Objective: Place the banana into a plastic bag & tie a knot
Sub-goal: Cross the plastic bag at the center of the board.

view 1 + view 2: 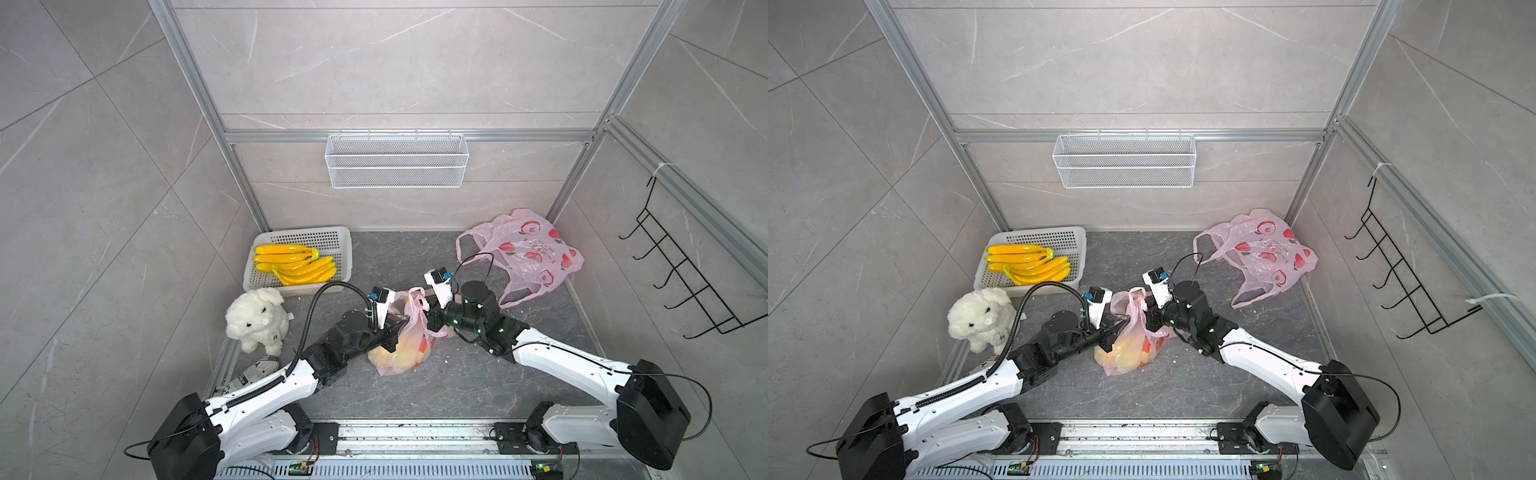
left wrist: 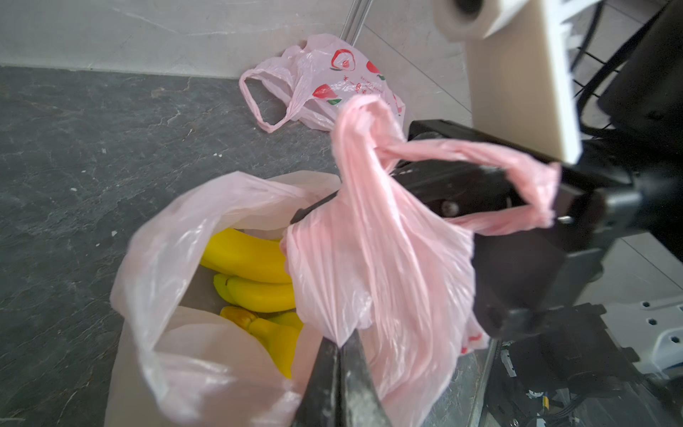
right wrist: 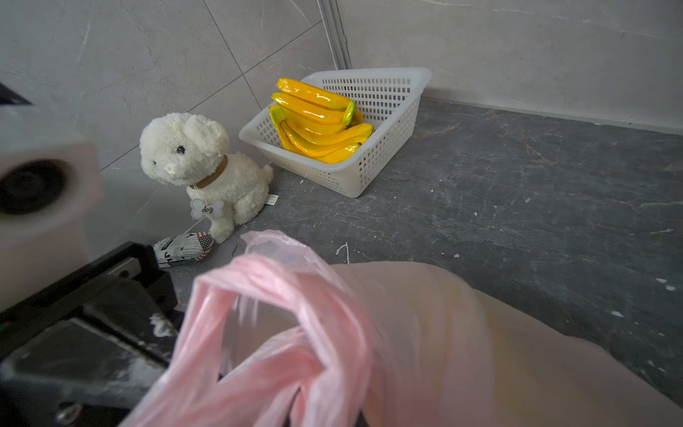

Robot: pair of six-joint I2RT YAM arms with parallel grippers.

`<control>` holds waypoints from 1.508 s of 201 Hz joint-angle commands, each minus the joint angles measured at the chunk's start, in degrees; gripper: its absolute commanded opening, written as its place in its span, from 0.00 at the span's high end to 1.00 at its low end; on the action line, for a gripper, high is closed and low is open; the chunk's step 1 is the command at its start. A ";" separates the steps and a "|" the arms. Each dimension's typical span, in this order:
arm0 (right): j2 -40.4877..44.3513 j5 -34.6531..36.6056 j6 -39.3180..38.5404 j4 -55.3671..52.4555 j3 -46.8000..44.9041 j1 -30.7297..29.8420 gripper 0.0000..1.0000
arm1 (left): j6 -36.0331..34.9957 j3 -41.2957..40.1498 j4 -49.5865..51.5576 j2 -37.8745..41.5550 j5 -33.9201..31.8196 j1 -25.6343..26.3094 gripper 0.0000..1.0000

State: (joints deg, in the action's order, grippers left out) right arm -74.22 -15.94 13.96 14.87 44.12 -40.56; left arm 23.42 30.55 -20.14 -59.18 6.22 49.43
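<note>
A pink plastic bag (image 1: 401, 353) (image 1: 1127, 355) stands in the middle of the dark floor between my two arms. Its mouth gapes in the left wrist view, and the yellow banana bunch (image 2: 251, 258) lies inside. My left gripper (image 2: 340, 342) (image 1: 404, 321) is shut, pinching a fold of the bag's film at its upper edge. My right gripper (image 1: 429, 316) (image 1: 1148, 316) meets the bag from the opposite side. One twisted bag handle (image 2: 480, 151) loops around its black fingers. In the right wrist view the bunched handle (image 3: 281, 332) covers its jaws.
A white basket (image 1: 343, 239) holding more banana bunches (image 1: 291, 262) sits at the back left, with a white plush dog (image 1: 257, 318) in front. A second strawberry-print bag (image 1: 528, 253) lies back right. A wire shelf (image 1: 397, 160) hangs on the back wall and a hook rack (image 1: 681, 270) on the right wall.
</note>
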 commanded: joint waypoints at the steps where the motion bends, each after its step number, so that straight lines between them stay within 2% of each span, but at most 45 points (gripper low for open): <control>1: 0.52 5.29 1.16 3.28 -0.14 0.76 1.00 | -0.06 -0.22 -5.03 0.40 4.15 2.10 1.00; 69: -0.48 1.20 7.43 11.75 -1.35 1.53 1.00 | 2.43 2.42 -12.49 -9.78 10.72 4.46 1.00; 119: -1.11 -2.36 12.09 17.55 -3.37 3.79 1.00 | 5.44 0.10 -21.56 -10.92 12.65 4.98 1.00; 139: -0.59 -1.19 11.31 17.37 -3.82 3.82 1.00 | 7.03 -0.94 -24.57 -10.39 13.55 5.01 1.00; 153: -0.34 -0.93 9.03 15.00 -3.54 3.81 1.00 | 6.11 -0.82 -22.04 -8.11 12.27 4.93 1.00; 168: 0.81 0.12 6.70 12.24 -3.77 3.81 1.00 | 1.36 1.13 -10.24 -2.60 7.24 4.89 1.00; 179: 1.71 0.68 5.92 11.24 -4.20 3.81 1.00 | -1.00 1.09 -6.78 0.82 5.18 4.70 1.00; 198: 2.06 0.06 6.00 10.56 -4.23 3.82 1.00 | -2.96 2.17 -2.81 3.12 5.93 4.62 1.00; 215: 1.27 -0.87 8.19 12.89 -4.37 3.82 1.00 | -1.92 3.24 -3.28 0.60 9.47 4.59 1.00; 246: -1.89 -2.12 13.38 20.35 -4.39 3.81 1.00 | 2.30 3.90 -11.48 -7.04 13.06 4.84 1.00; 281: -4.60 -3.48 17.50 25.36 -3.79 3.99 1.00 | 5.23 5.07 -19.06 -12.44 13.94 5.76 1.00; 303: -4.97 -3.90 19.64 27.96 -4.30 4.73 1.00 | 6.17 3.75 -20.01 -11.98 11.81 5.70 0.85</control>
State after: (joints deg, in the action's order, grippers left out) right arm -78.30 -22.09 28.91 32.84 39.35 -36.10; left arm 28.01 33.52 -34.30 -71.57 8.67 51.99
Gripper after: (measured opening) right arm 0.040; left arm 0.092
